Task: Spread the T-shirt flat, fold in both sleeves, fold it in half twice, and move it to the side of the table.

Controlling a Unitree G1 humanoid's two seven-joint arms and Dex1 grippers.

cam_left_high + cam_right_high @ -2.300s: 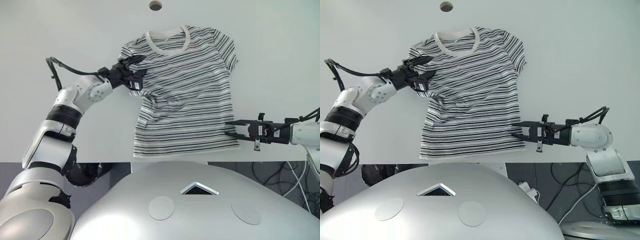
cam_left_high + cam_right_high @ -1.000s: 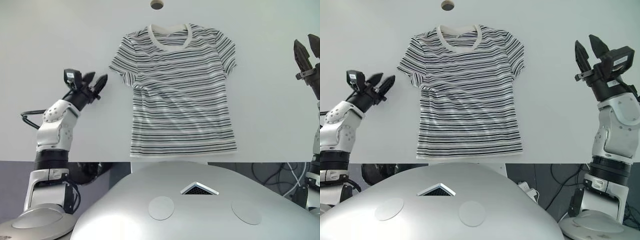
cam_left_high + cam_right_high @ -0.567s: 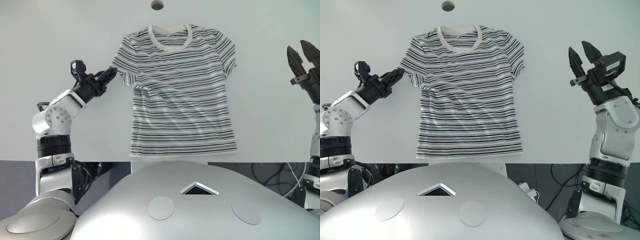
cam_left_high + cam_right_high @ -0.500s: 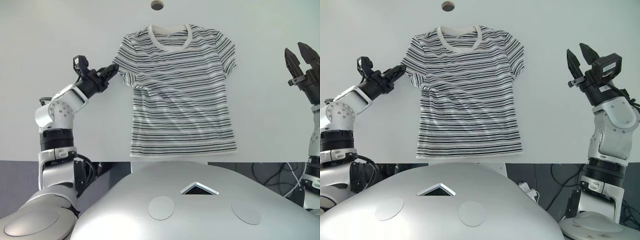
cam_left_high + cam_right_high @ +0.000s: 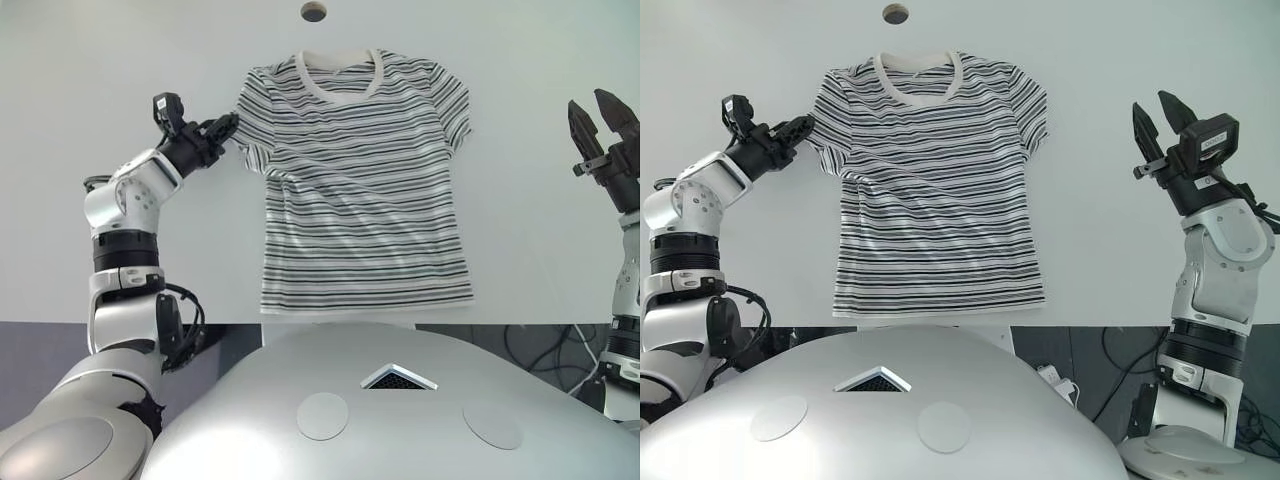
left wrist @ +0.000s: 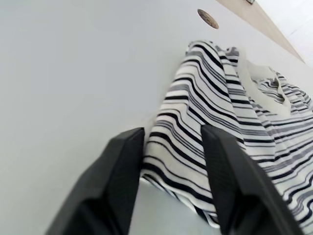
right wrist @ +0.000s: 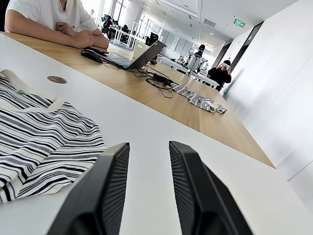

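Note:
A black-and-white striped T-shirt with a cream collar lies spread flat on the white table, collar away from me. My left gripper is open at the edge of the shirt's left sleeve, its two fingers straddling the sleeve hem just above the table. My right gripper is open and raised well to the right of the shirt, apart from the right sleeve, holding nothing.
A round cable hole sits in the table beyond the collar. Bare table surface lies on both sides of the shirt. The table's front edge runs just below the shirt hem.
Both grippers let go of the shirt and pulled outward. Since then my left gripper has come back to the left sleeve's edge, while the right stays raised at the right, shifting only slightly.

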